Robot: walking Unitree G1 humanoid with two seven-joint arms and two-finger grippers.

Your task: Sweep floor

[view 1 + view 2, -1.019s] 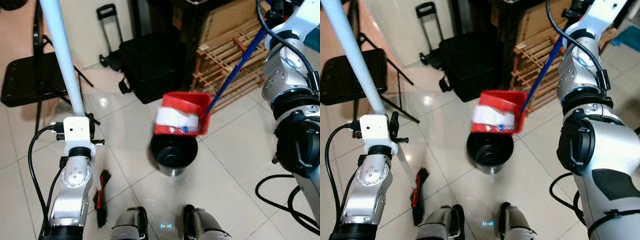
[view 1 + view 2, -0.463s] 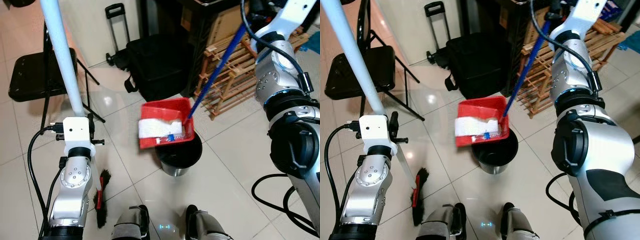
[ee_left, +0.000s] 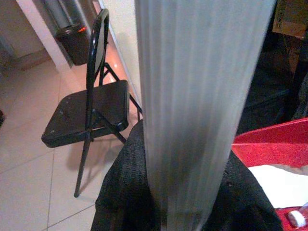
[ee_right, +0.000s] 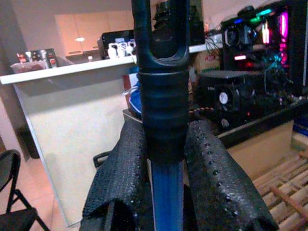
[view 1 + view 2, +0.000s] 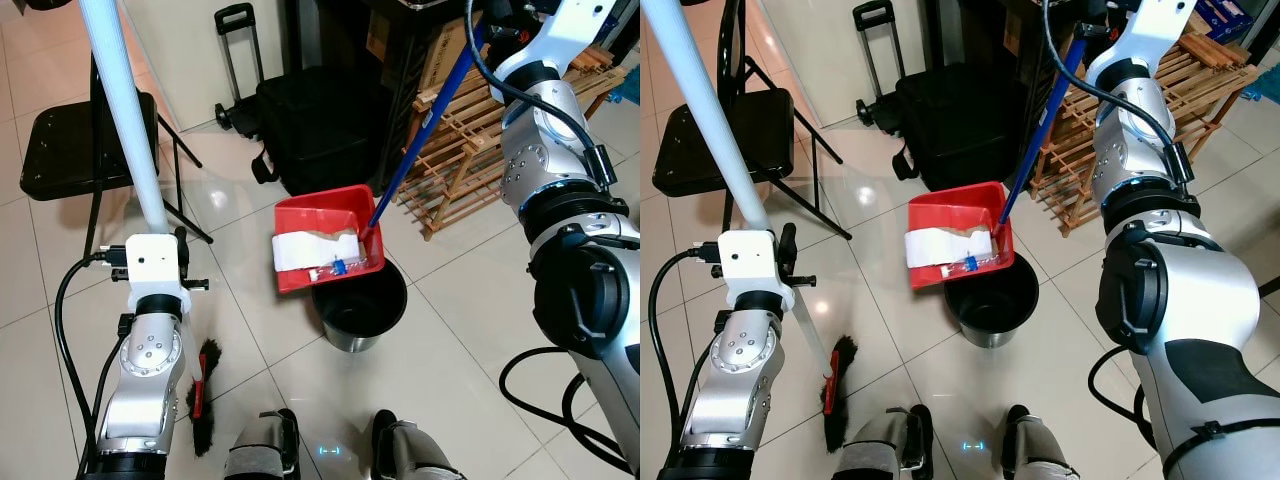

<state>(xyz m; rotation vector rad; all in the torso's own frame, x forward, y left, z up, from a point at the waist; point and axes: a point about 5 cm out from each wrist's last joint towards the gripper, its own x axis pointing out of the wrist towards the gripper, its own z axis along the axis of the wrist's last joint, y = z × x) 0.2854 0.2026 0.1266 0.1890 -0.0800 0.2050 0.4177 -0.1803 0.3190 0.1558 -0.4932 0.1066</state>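
A red dustpan [image 5: 325, 235] on a long blue handle [image 5: 420, 130] hangs over the far left rim of a black bin [image 5: 358, 310]. White paper [image 5: 312, 250] and small bits of debris lie in the pan. My right gripper [image 4: 166, 183] is shut on the handle's black top grip. My left gripper [image 3: 185, 192] is shut on the broom's white pole [image 5: 125, 130]. The broom's black brush head [image 5: 203, 395] rests on the tiles by my left foot.
A black folding chair [image 5: 75, 150] stands at the far left. A black bag [image 5: 320, 130] and a luggage trolley [image 5: 238, 40] are behind the bin. A wooden rack [image 5: 480, 150] is at the right. A black cable [image 5: 540, 380] loops on the floor.
The dustpan has gone from steeply tipped right above the bin to flatter, shifted toward the bin's far left rim. Its handle stands more upright. The paper stays in the pan. The view has shifted.
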